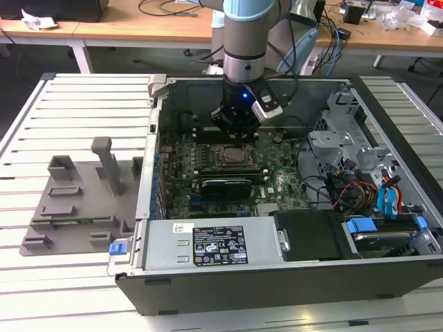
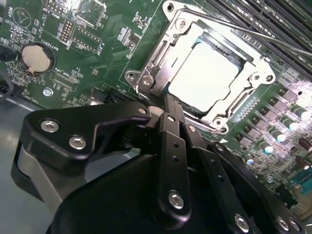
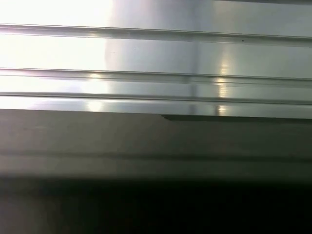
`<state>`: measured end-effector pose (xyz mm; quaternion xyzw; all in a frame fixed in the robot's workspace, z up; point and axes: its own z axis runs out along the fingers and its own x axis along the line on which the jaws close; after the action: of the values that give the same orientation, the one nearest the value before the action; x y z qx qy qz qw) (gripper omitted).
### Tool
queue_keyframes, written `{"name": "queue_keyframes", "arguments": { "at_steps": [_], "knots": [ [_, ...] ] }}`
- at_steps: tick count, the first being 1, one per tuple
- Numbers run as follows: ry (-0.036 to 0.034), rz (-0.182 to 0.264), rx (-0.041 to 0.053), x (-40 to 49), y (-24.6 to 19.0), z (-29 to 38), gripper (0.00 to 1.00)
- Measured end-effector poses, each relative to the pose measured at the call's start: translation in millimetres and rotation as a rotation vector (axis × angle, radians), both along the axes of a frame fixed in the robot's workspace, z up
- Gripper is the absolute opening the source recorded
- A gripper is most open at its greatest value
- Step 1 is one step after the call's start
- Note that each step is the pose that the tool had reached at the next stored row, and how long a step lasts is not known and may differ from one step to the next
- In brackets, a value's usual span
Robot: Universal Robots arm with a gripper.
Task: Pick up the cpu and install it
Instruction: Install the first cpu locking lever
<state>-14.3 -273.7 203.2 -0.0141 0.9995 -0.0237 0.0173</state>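
Tool [image 2: 168, 105] fingers, seen in the second wrist view, lie pressed together with no gap and nothing between them, their tip just at the socket's [image 2: 146, 80] near corner. Within that metal frame lies the cpu [image 2: 204, 78], flat, its pale top glaring so the rim is hard to trace. In the exterior view the arm [image 1: 243, 41] stands over the motherboard [image 1: 277, 183] inside the open computer case [image 1: 277, 277], and the tool's dark tip shows below the wrist; the socket [image 1: 235, 155] shows just below it. A grey tray [image 1: 76, 200] with upright posts sits on the slatted metal counter [image 1: 41, 290] at the exterior view's left. Wooden desks [image 1: 138, 24] with cables stand behind.
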Motion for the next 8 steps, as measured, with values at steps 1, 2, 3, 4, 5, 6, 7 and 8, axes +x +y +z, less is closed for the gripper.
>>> {"name": "queue_keyframes", "arguments": {
  "at_steps": [1, 2, 3, 4, 5, 6, 7, 8],
  "knots": [
    [-0.0001, 0.000, -0.0001, 1.8, 0.6, -0.1, 0.11],
    [0.0000, 0.000, -0.0002, 2.5, 1.6, -0.1, 0.11],
    [0.0000, 0.000, 0.0002, 3.3, 3.2, -0.2, 0.11],
    [0.0000, 0.000, 0.0010, 3.8, 4.1, -0.2, 0.11],
    [0.0000, 0.000, 0.0035, 4.4, 4.3, -0.3, 0.11],
    [-0.0001, 0.000, 0.0054, 5.1, 4.4, -0.5, 0.11],
    [0.0000, 0.000, 0.0068, 5.6, 4.3, -0.5, 0.11],
    [0.0001, 0.001, 0.0088, 6.5, 4.3, -0.6, 0.11]
  ]
}}
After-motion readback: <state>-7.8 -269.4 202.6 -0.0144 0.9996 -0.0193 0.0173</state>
